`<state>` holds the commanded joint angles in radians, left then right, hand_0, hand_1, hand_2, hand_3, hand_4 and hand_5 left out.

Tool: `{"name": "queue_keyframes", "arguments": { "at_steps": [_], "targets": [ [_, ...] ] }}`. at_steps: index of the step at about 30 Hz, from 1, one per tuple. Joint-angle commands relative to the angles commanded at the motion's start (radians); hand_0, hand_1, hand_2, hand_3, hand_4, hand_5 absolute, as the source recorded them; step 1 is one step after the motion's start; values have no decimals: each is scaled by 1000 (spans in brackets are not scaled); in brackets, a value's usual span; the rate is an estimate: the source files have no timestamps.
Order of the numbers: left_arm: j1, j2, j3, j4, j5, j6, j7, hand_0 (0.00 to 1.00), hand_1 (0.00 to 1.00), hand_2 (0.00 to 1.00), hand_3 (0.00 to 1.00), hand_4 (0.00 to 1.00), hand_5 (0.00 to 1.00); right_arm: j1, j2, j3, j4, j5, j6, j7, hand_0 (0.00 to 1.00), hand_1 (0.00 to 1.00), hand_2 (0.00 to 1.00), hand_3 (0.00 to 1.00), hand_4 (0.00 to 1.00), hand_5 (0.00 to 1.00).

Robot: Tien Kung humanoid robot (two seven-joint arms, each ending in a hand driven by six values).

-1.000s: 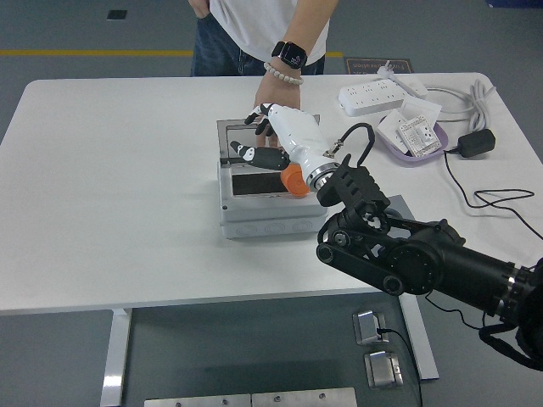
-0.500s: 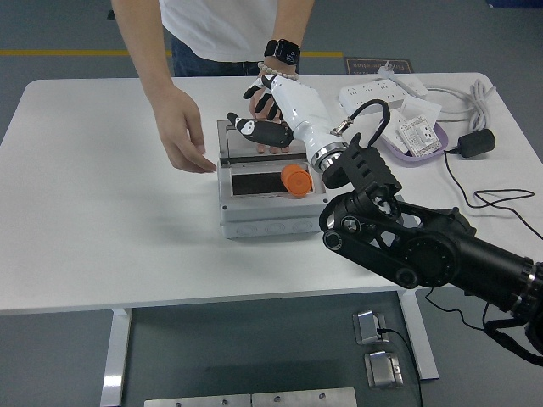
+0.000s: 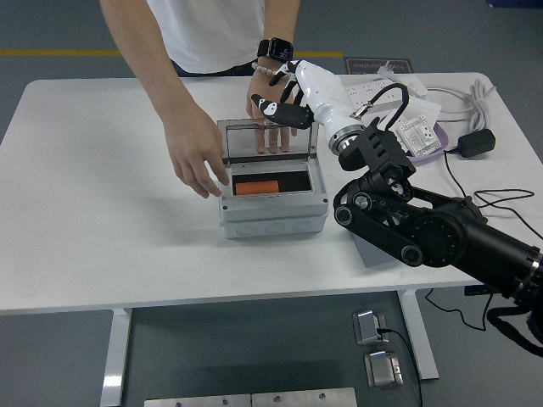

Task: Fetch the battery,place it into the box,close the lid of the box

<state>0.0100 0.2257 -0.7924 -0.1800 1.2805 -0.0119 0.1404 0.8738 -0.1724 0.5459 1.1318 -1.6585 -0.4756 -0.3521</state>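
Since half a second ago, our right hand (image 3: 284,100) has lifted up and back from the box (image 3: 271,199), and the orange battery (image 3: 257,186) now lies flat inside the open compartment instead of sitting at the rim beside the wrist.

We see the white tabletop (image 3: 102,220) carrying the grey box near its middle, with the clear lid (image 3: 267,140) standing raised at the far side. Our black right arm (image 3: 433,237) comes in from the lower right and reaches over the box's right edge; the white forearm ends above the lid's top edge. The right hand's fingers are loosely spread and hold nothing, hovering just above the lid.

A person stands at the far side. One of the person's hands (image 3: 197,157) rests at the box's left far corner, fingers touching the rim. The other hand (image 3: 273,127) is behind the lid, seen partly through it, with a smartwatch (image 3: 273,49) on the wrist.

A white power strip (image 3: 377,91) and a purple tray (image 3: 420,140) sit at the far right, well apart from the box.
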Motion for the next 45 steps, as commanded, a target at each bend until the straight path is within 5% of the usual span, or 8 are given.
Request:
{"name": "queue_keyframes", "arguments": {
  "at_steps": [1,2,7,8,45],
  "targets": [
    [-1,0,0,0,0,0,0,396,600,532,493,2,2,1,0,0,-4,3,1,1,268,345,414,559,773,569],
    [-1,0,1,0,0,0,0,395,601,531,493,2,2,2,1,0,-6,6,1,1,615,558,553,623,843,847],
    [-5,0,3,0,-2,-1,-1,395,601,531,493,2,2,3,6,-7,-19,21,-4,7,615,558,553,623,843,847],
    [-5,0,4,0,-2,-1,-1,395,602,530,493,2,2,3,8,-8,-21,23,-5,8,743,613,603,650,880,930],
    [-21,0,29,0,-19,-3,-7,393,603,531,490,2,2,-11,52,-119,-104,128,-42,55,815,632,608,651,903,998]
  ]
}}
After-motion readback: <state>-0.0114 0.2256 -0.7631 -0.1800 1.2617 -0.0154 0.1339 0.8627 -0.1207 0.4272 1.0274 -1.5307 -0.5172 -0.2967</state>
